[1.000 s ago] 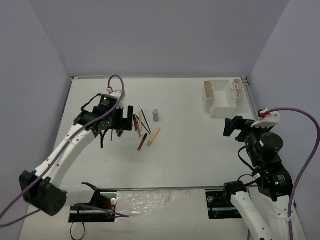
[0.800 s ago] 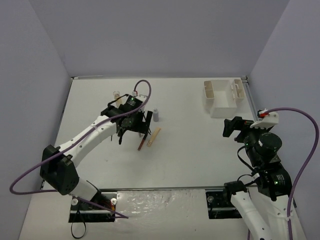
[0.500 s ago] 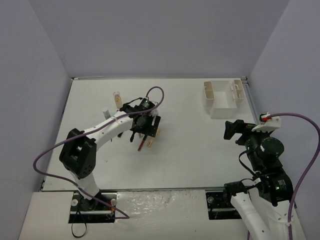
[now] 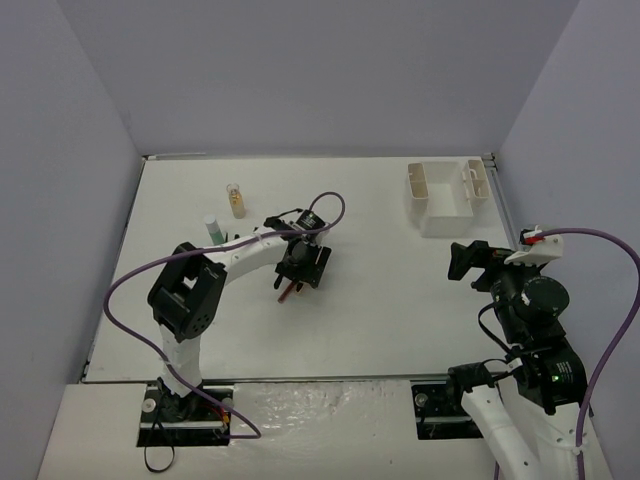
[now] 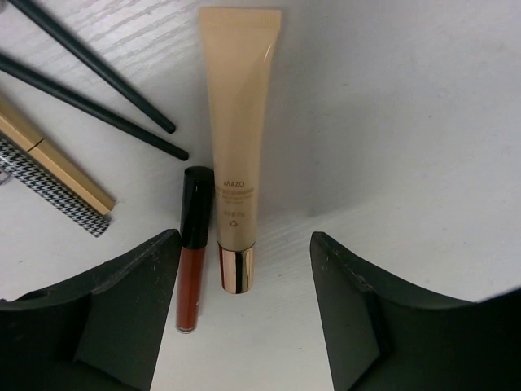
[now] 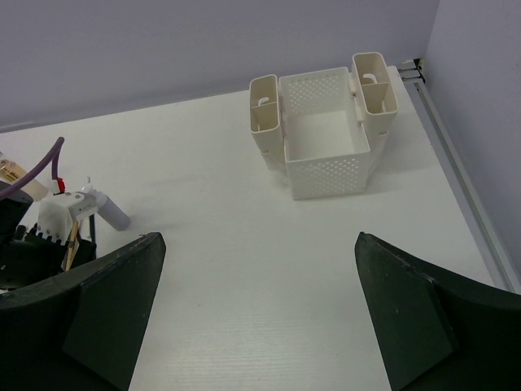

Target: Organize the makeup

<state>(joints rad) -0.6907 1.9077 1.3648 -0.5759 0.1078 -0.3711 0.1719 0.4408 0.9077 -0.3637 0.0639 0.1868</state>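
My left gripper (image 4: 300, 268) hovers open and low over a cluster of makeup in the middle of the table. In the left wrist view a tan tube (image 5: 236, 147) with a gold cap lies between the open fingers (image 5: 122, 301), and a red tube (image 5: 190, 269) with a black cap lies beside the left finger. Two thin black pencils (image 5: 98, 90) and a gold stick (image 5: 57, 167) lie to the left. A tiny amber bottle (image 4: 236, 200) and a tiny green bottle (image 4: 212, 228) stand further back on the left. A grey-purple bottle (image 6: 110, 210) stands near the left arm. My right gripper (image 4: 468, 262) is open and empty, raised above the table.
A white compartmented plastic box (image 4: 447, 195) stands at the back right; the right wrist view shows its perforated wall (image 6: 330, 171) and side pockets. Purple cables loop over both arms. Walls close in the table on three sides.
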